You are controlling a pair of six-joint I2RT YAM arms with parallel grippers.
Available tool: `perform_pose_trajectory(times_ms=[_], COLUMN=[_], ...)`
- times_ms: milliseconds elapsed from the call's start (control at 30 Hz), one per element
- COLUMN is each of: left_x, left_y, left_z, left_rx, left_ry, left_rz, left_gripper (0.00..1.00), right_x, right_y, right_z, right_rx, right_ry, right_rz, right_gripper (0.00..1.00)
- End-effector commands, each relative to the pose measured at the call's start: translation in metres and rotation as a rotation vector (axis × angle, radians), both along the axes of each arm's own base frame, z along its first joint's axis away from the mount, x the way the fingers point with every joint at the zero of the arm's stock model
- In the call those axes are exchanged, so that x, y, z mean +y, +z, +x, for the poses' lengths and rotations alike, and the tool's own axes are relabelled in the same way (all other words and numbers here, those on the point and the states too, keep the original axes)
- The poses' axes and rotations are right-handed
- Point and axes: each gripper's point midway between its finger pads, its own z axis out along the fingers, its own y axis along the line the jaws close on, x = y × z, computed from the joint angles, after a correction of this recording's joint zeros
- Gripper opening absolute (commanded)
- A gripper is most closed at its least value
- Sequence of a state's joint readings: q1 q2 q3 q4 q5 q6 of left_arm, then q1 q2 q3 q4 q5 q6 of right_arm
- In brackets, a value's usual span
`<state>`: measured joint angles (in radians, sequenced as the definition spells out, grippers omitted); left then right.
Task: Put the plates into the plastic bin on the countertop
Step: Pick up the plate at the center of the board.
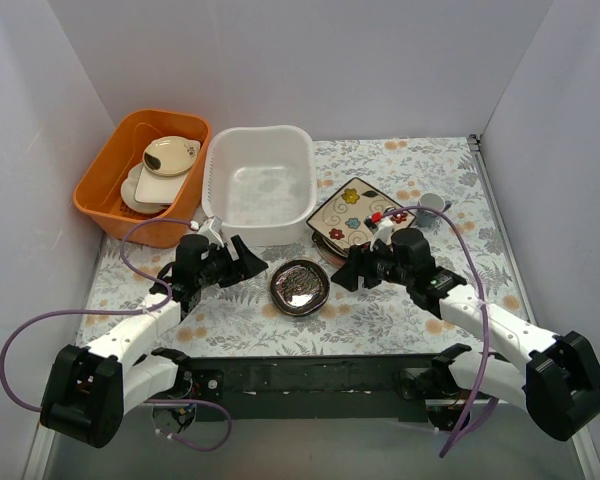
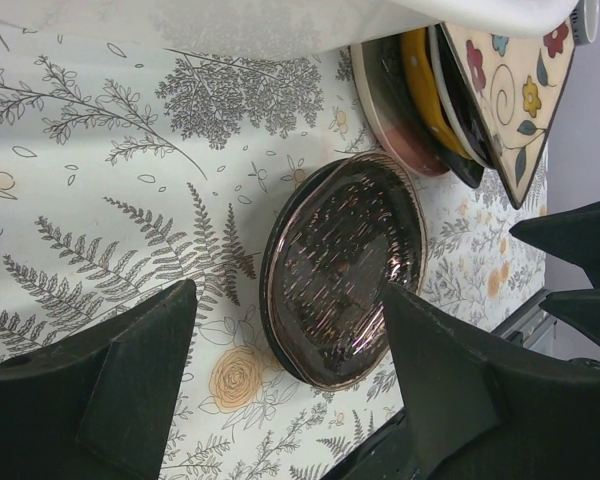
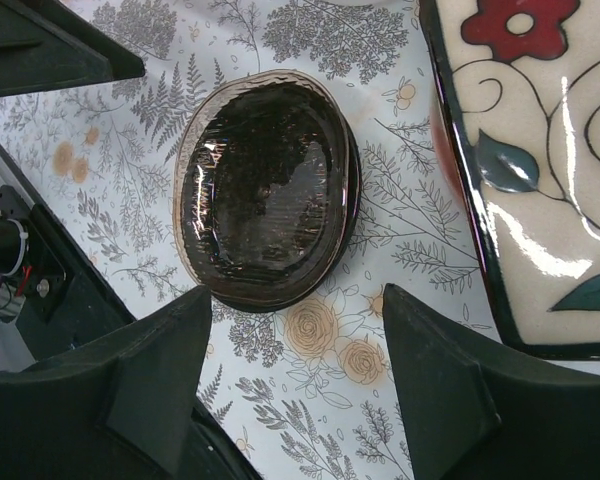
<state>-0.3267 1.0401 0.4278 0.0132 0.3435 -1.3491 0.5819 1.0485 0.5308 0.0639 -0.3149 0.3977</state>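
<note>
My left tool (image 1: 252, 262) and right tool (image 1: 345, 272) — both open, empty — flank the small dark glossy plate (image 1: 300, 287); if both close in, they may collide.

The plastic bin (image 1: 260, 185) stands at the far middle of the countertop (image 1: 400, 310). Just beside it on the left, a tub (image 1: 100, 190) holds stacked dishes (image 1: 165, 160). Right of the bin, a square plate (image 1: 352, 212) lies tilted on a stack of plates (image 2: 395, 120), with a cup (image 1: 430, 205) farther right. Near of the bin, a small round plate (image 1: 299, 286) lies alone between the left gripper (image 1: 252, 262) and the right gripper (image 1: 345, 273).
</note>
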Motion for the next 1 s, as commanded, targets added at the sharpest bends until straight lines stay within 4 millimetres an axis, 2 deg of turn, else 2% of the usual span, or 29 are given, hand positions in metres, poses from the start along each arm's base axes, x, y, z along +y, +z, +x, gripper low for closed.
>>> perform_pose_trajectory(times_ms=[0,167,233,467,633,667,967], left_x=[0.001,0.000,-0.002,-0.007,-0.009,-0.010,-0.012], left_y=[0.006,0.006,0.005,-0.002,-0.002,-0.002,-0.005], left_z=[0.006,0.005,0.004,-0.001,0.000,0.000,0.001], left_rx=[-0.036,-0.030,-0.027,-0.009,-0.010,-0.013,-0.006], left_ry=[0.008,0.006,-0.008,-0.031,-0.034,-0.032,-0.022], left_rz=[0.027,0.024,0.024,0.033,0.039,0.046,0.091], left_gripper=[0.73,0.73,0.70,0.68,0.67,0.64,0.59], right_x=[0.012,0.021,0.026,0.031,0.031,0.031,0.034], right_y=[0.006,-0.003,-0.007,-0.017,-0.027,-0.029,-0.043], right_z=[0.007,0.005,0.003,0.002,0.003,0.003,-0.003], right_rx=[-0.036,-0.001,-0.004,0.007,0.016,0.017,0.012], right_ry=[0.004,0.026,0.037,0.029,0.020,0.015,0.016], right_rz=[0.024,0.019,0.031,0.011,-0.025,-0.032,-0.060], right_gripper=[0.75,0.72,0.71,0.67,0.60,0.58,0.45])
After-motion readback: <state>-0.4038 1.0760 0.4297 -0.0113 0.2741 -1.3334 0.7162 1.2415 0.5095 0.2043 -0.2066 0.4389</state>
